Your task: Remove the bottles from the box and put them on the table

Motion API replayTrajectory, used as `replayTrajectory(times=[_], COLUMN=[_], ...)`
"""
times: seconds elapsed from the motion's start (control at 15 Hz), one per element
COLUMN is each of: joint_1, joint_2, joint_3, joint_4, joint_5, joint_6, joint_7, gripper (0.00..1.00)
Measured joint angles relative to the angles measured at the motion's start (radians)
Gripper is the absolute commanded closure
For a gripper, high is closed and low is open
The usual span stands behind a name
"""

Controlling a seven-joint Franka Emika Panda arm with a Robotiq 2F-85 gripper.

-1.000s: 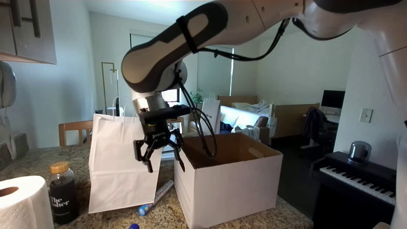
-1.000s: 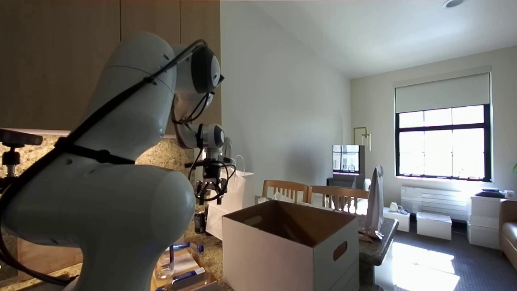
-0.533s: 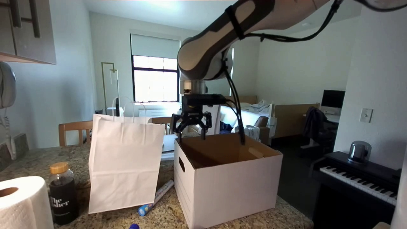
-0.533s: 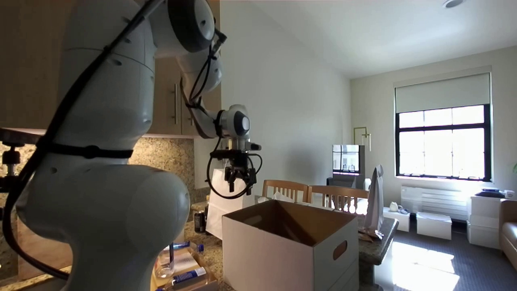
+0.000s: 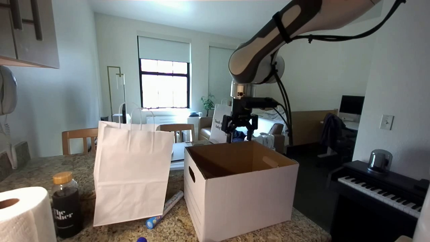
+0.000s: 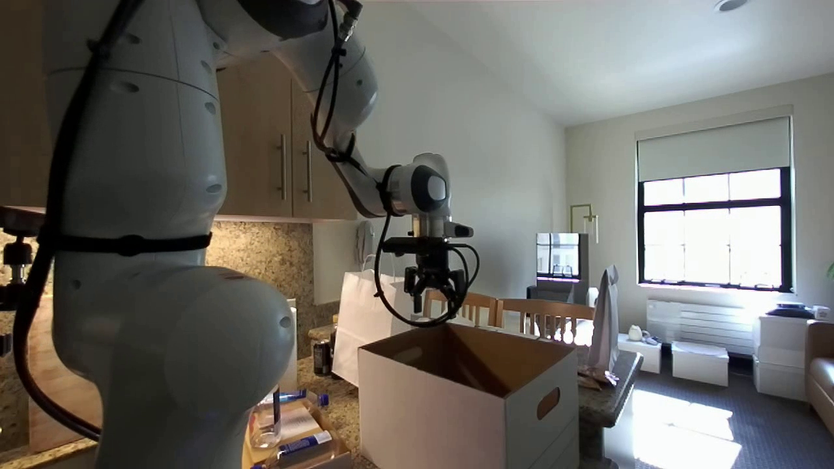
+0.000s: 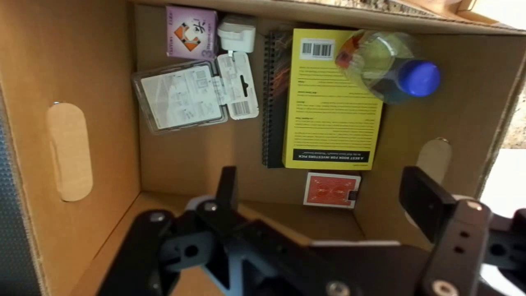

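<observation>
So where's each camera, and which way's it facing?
In an exterior view, it sits higher than the box, looking across the table; forearm and gripper show.
In an exterior view, it sits by the huge-looking arm, facing the box and window.
Wrist view: sits above the gripper, looking down into the box at a bottle; open fingers show.
Both exterior views share the box, gripper and white bag.

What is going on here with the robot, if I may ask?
It looks like an unpacking job. The gripper hangs open above the white box, holding nothing. A blue-capped clear bottle is inside, along with a yellow book. In an exterior view, more bottles show outside the box.
</observation>
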Motion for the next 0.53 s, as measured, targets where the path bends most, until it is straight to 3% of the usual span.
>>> replayTrajectory(times=[0.53], joint_1=[-0.068], joint_2=[0.012], joint_3=[-0.065], joint_4=[0.0], joint_5=[0.005], joint_6=[0.001], joint_7=[-0.103], gripper=[0.0])
